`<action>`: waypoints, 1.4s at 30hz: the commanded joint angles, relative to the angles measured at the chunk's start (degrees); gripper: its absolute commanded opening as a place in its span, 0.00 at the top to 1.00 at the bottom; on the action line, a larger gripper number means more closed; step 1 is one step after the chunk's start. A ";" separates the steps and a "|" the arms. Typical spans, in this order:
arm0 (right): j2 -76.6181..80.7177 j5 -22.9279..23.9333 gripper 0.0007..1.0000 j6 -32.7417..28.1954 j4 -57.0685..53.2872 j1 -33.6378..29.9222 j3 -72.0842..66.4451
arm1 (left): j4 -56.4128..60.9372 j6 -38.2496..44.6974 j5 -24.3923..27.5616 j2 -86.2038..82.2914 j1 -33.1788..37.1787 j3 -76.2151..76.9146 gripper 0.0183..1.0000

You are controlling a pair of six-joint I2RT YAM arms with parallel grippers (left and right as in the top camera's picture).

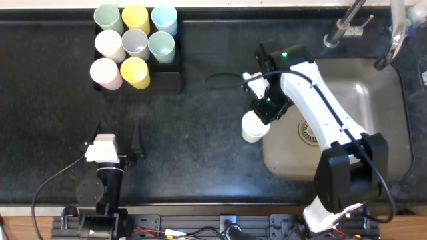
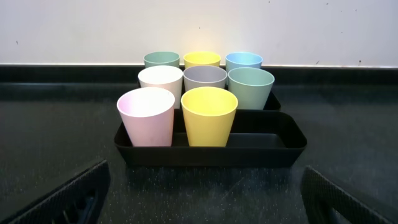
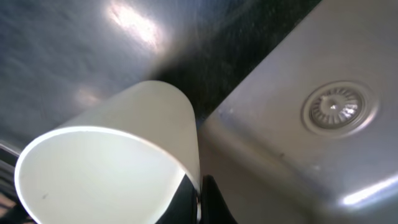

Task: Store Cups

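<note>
A black tray (image 1: pixel 170 81) at the counter's back left holds several upright cups in green, yellow, blue, white, grey and pink; its front right slot is bare. The left wrist view faces this tray (image 2: pixel 273 146) with a pink cup (image 2: pixel 147 116) and a yellow cup (image 2: pixel 209 115) in front. My left gripper (image 1: pixel 118 135) rests open on the counter, well short of the tray, holding nothing. My right gripper (image 1: pixel 264 109) is shut on the rim of a white cup (image 1: pixel 253 127), tilted and held over the counter just beside the sink's left edge. The white cup (image 3: pixel 112 155) appears close up, a dark finger (image 3: pixel 214 200) against its wall.
A steel sink (image 1: pixel 373 87) with a drain (image 3: pixel 339 107) is set in the counter's right side, with a tap (image 1: pixel 343 27) behind it. A black cable (image 1: pixel 223 81) loops on the counter left of the right arm. Dark counter lies between the tray and the sink.
</note>
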 commanded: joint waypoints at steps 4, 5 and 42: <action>-0.11 -1.31 0.96 6.34 -6.40 6.34 31.23 | -0.13 -0.44 0.11 -0.39 -0.48 -0.11 0.00; 1.11 -1.31 0.96 7.37 -6.23 7.67 34.27 | -0.13 -0.44 0.11 -0.39 -0.46 -0.11 0.00; 37.88 7.19 0.96 11.58 -1.64 20.28 65.66 | -0.13 -0.44 0.11 -0.39 -0.48 -0.11 0.00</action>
